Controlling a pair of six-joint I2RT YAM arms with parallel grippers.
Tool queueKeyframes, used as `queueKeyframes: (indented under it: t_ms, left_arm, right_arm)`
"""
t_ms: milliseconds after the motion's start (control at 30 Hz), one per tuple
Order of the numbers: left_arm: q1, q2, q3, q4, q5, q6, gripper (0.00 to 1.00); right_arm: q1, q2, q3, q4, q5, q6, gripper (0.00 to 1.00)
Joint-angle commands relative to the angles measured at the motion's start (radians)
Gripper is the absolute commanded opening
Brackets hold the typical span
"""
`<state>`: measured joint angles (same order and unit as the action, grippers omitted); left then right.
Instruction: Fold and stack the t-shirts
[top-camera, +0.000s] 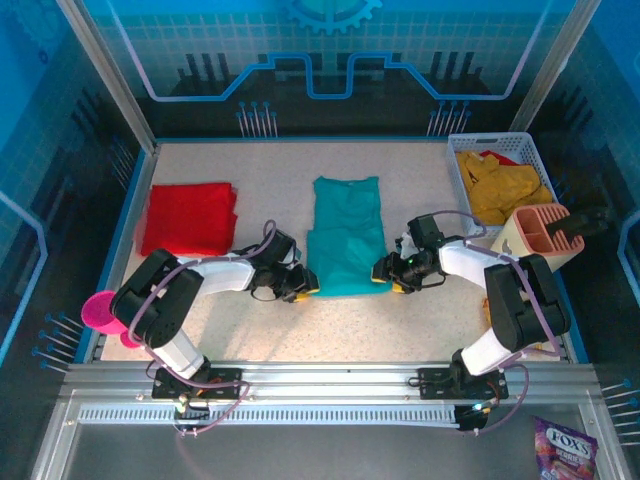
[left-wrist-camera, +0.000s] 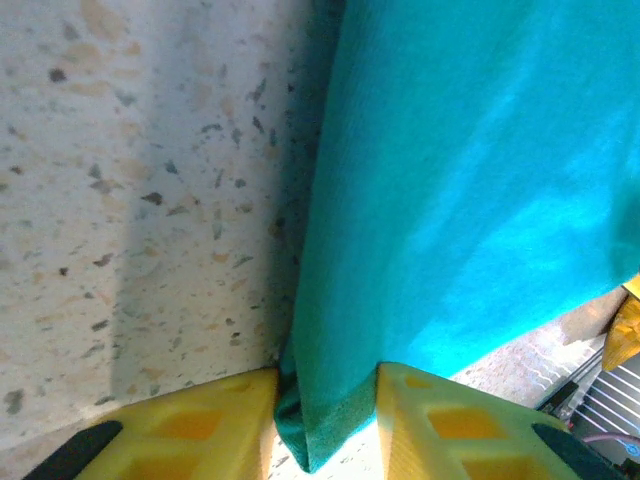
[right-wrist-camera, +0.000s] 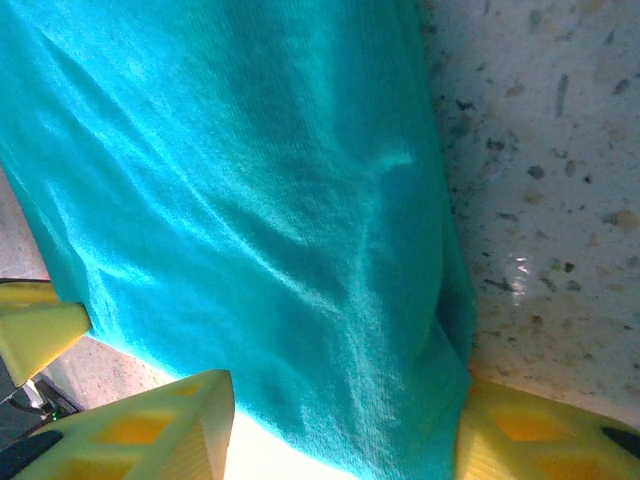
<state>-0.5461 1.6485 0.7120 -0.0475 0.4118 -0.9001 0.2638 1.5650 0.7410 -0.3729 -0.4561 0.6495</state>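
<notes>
The teal t-shirt (top-camera: 346, 236) lies folded narrow at the middle of the tabletop (top-camera: 250, 170). The left hand (top-camera: 303, 285) is closing on its near left corner. The right hand (top-camera: 392, 277) straddles the near right corner, and I cannot tell if it grips yet. Both are probably there to fold the hem toward the far edge.

Speckled pale tabletop (top-camera: 270, 170). White lattice basket (top-camera: 530, 140) in the far right corner, with a cream holder with a pink slotted top (top-camera: 545, 232) just in front of it. Pink cup (top-camera: 100, 310) at the left edge. Purple FOX'S sweet bag (top-camera: 566, 447) near right, beyond the metal rail (top-camera: 330, 380).

Folded shirt (top-camera: 190, 218) left; flat shirt (top-camera: 346, 235) centre; basket (top-camera: 490, 141) far right, shirts (top-camera: 505, 188) inside.
</notes>
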Motion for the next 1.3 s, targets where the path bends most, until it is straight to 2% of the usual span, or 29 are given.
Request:
queueKeyframes:
  t_ms: [0, 167, 333, 500, 767, 1100, 1267]
  left_arm:
    - [-0.015, 0.057, 0.033, 0.151, -0.083, -0.01, 0.28]
    - [-0.014, 0.063, 0.034, 0.18, -0.093, -0.025, 0.21]
    - [-0.015, 0.059, 0.035, 0.19, -0.091, -0.039, 0.08]
    - [-0.025, 0.001, 0.006, 0.156, -0.101, -0.049, 0.01]
    - [-0.107, -0.168, -0.086, 0.017, -0.16, -0.077, 0.0]
    - [-0.382, -0.392, -0.184, -0.089, -0.348, -0.332, 0.0]
    - [-0.455, -0.407, -0.184, -0.087, -0.395, -0.409, 0.0]
  right_arm:
    - [0.011, 0.012, 0.009, 0.009, -0.019, -0.01, 0.51]
    - [0.011, 0.007, -0.004, 0.014, -0.021, -0.008, 0.42]
    - [0.01, -0.001, -0.01, 0.009, -0.027, -0.011, 0.21]
    - [0.008, -0.036, -0.021, -0.022, -0.021, -0.025, 0.05]
    - [0.009, -0.157, -0.086, -0.114, -0.022, -0.057, 0.02]
    - [0.012, -0.413, -0.176, -0.295, -0.012, -0.034, 0.05]
    - [0.015, -0.561, -0.201, -0.387, -0.005, -0.002, 0.07]
